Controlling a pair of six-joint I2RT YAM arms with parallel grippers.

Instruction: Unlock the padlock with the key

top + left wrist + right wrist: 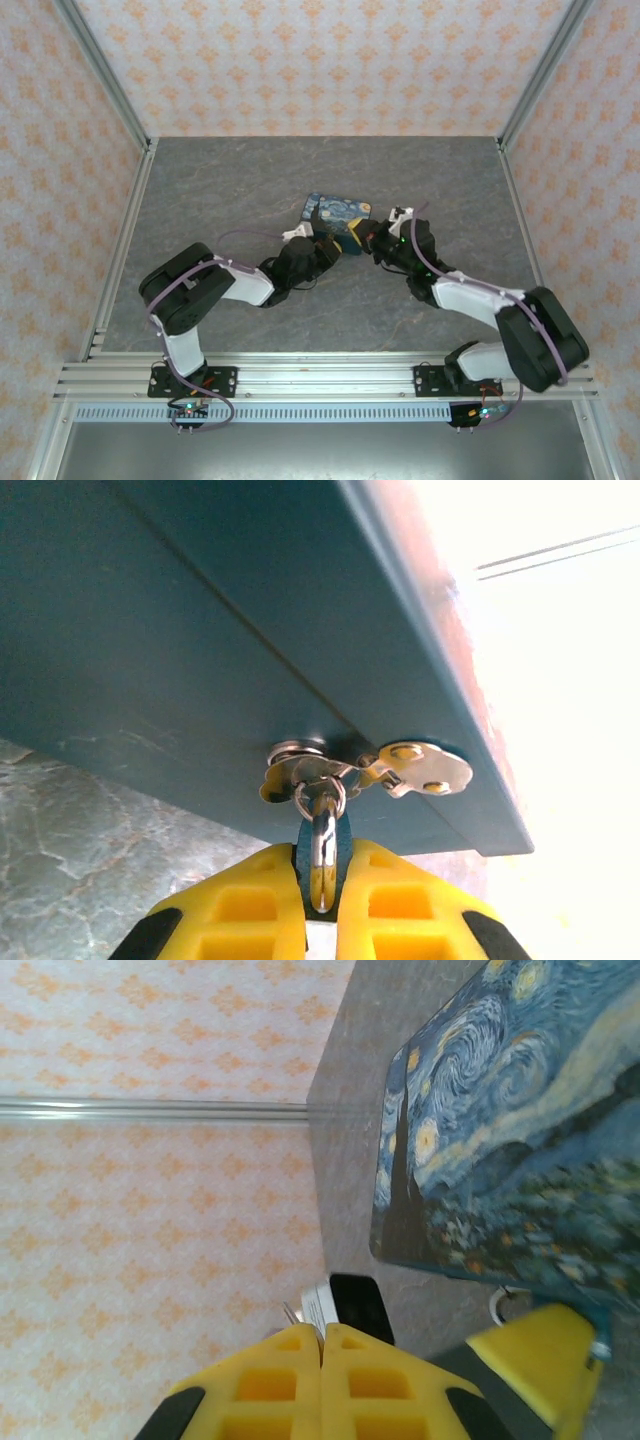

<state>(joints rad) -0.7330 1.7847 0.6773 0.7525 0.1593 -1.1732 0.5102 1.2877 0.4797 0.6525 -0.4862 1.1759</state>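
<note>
My left gripper point(320, 870) pinches the tiny teal-blue metal padlock point(323, 828) on the blue box point(200, 630), right gripper point(322, 1345) pressed together

Pale walls point(300, 60) with an orange motif fill the top and sides. A grey marbled tabletop point(250, 180) spans the centre, with aluminium posts point(105, 70) in the upper corners. The light is even.

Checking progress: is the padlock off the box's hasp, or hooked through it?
Hooked on: the padlock hangs through the hasp by its shackle, pinched by the left gripper. Latched: cannot tell.
</note>
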